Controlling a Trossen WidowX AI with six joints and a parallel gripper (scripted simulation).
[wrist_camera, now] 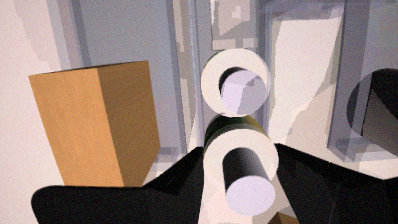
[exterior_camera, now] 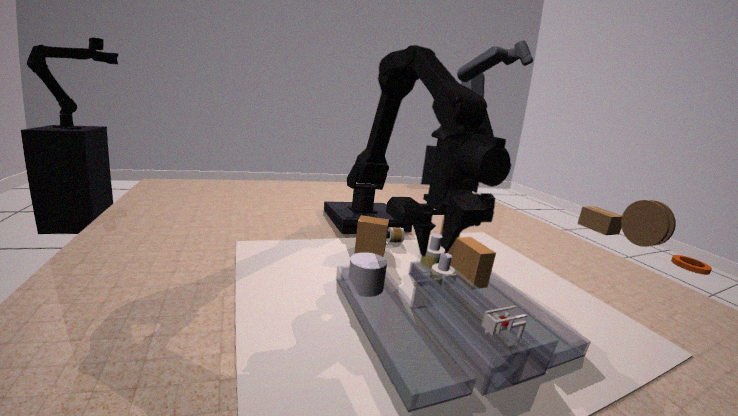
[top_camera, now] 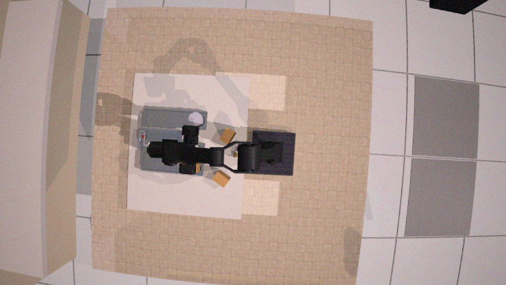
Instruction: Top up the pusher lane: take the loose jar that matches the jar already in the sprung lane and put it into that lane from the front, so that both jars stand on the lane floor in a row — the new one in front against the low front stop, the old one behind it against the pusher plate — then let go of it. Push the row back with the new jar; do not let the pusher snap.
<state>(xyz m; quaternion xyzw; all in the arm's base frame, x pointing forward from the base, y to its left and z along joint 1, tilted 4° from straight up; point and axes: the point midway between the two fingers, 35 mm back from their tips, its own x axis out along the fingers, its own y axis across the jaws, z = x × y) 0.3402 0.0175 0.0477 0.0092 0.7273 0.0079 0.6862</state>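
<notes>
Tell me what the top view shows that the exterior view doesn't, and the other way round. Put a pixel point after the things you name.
Top only: the long pale cabinet (top_camera: 25,141) and two dark gray floor tiles (top_camera: 446,116) (top_camera: 441,196).

Exterior only: the orange ring (exterior_camera: 690,269), the brown disc (exterior_camera: 646,223), the front jar's knob (exterior_camera: 435,241) between the gripper's (top_camera: 190,153) (exterior_camera: 436,248) fingers, and the back jar's knob (exterior_camera: 444,261).

Both: the white sheet (top_camera: 184,203) (exterior_camera: 279,310), the gray cylinder (top_camera: 195,118) (exterior_camera: 367,276) and the red mark (top_camera: 142,135) (exterior_camera: 503,317).
</notes>
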